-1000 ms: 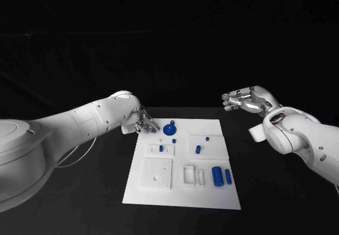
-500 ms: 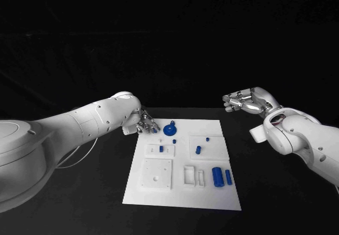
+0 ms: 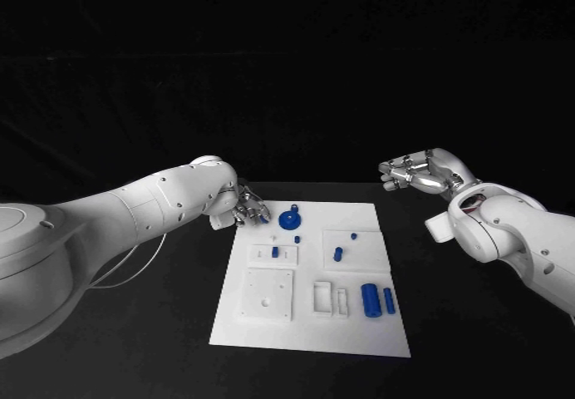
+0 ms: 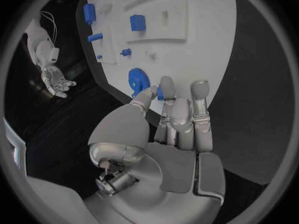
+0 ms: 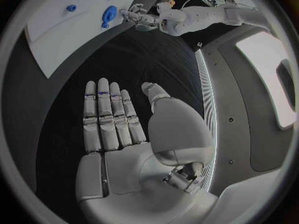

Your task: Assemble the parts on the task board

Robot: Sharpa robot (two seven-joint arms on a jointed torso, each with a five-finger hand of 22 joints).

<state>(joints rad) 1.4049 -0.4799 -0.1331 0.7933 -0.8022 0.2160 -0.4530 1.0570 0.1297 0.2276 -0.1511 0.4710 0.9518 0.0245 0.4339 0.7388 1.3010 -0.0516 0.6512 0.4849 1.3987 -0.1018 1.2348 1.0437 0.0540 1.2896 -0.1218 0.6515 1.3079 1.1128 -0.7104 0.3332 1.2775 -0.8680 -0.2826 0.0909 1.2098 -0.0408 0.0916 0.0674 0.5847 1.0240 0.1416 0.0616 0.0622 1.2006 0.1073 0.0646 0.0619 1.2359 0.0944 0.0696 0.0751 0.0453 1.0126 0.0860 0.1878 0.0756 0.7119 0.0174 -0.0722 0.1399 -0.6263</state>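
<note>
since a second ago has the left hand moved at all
Barely. In the head view the left hand sits at the task board's far left corner beside the round blue part, as before; the slight shift matches the whole picture's.

Head camera looks down from above onto the flat white task board [image 3: 314, 278]. Each wrist fisheye sits close behind its own palm; both also catch that board's far end.

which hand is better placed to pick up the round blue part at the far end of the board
Left. The left hand hovers at the task board's far left corner, its fingers right beside the round blue part. The right hand is raised, open and empty, off the board's right side.
</note>
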